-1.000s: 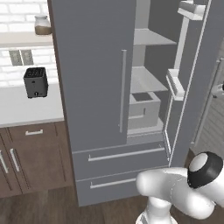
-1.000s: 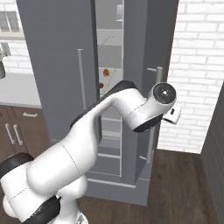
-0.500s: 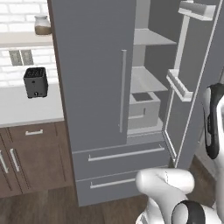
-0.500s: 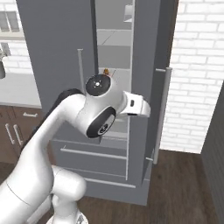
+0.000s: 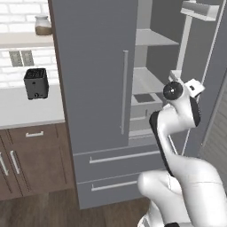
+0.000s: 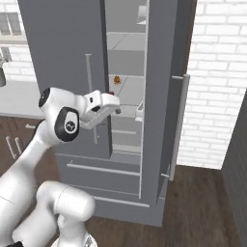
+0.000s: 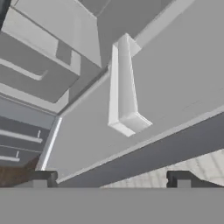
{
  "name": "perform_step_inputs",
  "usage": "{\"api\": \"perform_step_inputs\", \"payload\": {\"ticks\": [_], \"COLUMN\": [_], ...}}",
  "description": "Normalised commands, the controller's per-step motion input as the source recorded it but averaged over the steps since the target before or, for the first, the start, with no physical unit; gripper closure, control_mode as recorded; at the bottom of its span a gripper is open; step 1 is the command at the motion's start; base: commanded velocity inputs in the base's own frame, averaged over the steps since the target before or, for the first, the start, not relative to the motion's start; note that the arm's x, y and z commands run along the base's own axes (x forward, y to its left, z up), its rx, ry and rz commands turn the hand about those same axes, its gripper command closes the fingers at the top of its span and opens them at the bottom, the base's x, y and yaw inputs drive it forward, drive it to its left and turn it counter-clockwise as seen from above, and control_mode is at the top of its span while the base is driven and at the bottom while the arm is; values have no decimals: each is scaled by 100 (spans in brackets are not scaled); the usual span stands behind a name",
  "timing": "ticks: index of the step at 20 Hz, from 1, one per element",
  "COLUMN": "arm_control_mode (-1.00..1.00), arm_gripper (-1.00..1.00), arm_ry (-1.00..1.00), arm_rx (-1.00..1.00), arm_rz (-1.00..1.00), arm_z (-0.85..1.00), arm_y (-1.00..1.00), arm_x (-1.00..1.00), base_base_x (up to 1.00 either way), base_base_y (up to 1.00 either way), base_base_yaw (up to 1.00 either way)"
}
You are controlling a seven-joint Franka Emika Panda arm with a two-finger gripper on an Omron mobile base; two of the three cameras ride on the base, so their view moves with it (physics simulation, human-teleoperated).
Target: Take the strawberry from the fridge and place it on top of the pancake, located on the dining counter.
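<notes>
The gripper (image 7: 111, 179) hangs with its fingers wide apart and nothing between them, just outside the fridge (image 6: 62, 53), whose right door (image 6: 166, 96) stands open. Deeper in, on a middle shelf (image 6: 128, 83) about halfway back, sits the strawberry (image 6: 117, 79). It is probably light, soft and easily bruised; best to pinch gently across its widest part, avoiding the leafy top.

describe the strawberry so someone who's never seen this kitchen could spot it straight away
Find the tall grey fridge with its right door swung open. Look through the gap at a middle shelf deep inside. The strawberry is the tiny red spot there, just below and left of a small orange-brown item.
</notes>
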Motion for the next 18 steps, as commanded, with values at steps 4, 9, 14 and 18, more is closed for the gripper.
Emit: {"api": "perform_step_inputs", "payload": {"ticks": [4,9,14,18], "arm_control_mode": [-100,-100,-100,-100], "arm_gripper": [-100,-100,-100,-100], "arm_ry": [47,20,6,11], "arm_rx": [-25,-9,-4,0], "arm_rz": [0,-2,-2,-5], "arm_z": [0,-6,-17,-36], "arm_y": [13,-35,-47,-67], "arm_x": [100,66,13,13], "base_base_x": [0,0,0,0], "base_base_y": [0,0,0,0], "base_base_yaw": [0,0,0,0]}}
